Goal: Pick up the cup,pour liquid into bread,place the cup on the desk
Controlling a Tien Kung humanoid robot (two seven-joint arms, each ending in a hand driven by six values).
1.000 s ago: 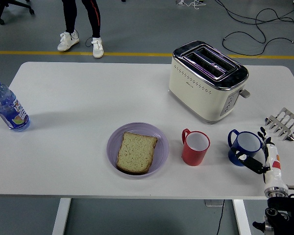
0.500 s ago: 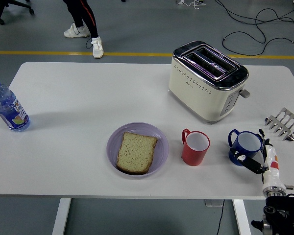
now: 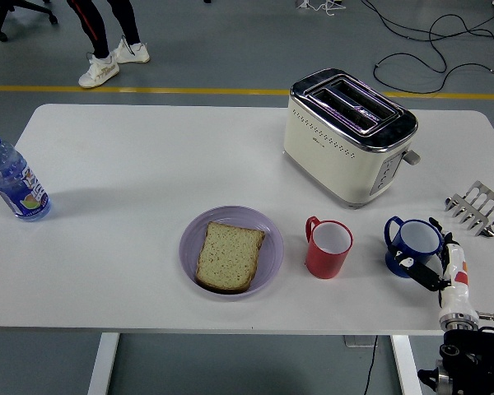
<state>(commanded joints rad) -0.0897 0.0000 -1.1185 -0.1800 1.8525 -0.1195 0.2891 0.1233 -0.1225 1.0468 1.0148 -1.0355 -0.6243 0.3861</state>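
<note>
A blue cup (image 3: pixel 413 245) stands upright on the white table (image 3: pixel 132 164) at the right, its handle pointing left. My right hand (image 3: pixel 434 262) comes up from the lower right corner. Its fingers straddle the cup's right side, one in front and one behind, and are closing around it. A red cup (image 3: pixel 328 248) stands upright just left of the blue one. Further left, a slice of bread (image 3: pixel 229 255) lies on a purple plate (image 3: pixel 272 239). My left arm does not show.
A cream toaster (image 3: pixel 346 132) stands behind the cups. A small metal rack (image 3: pixel 476 206) lies near the right edge, beyond my hand. A water bottle (image 3: pixel 12 179) stands at the far left. A person's legs (image 3: pixel 107 33) show beyond the table's far side.
My right hand has settled slightly lower and closer against the blue cup. The person behind the table has walked to the left.
</note>
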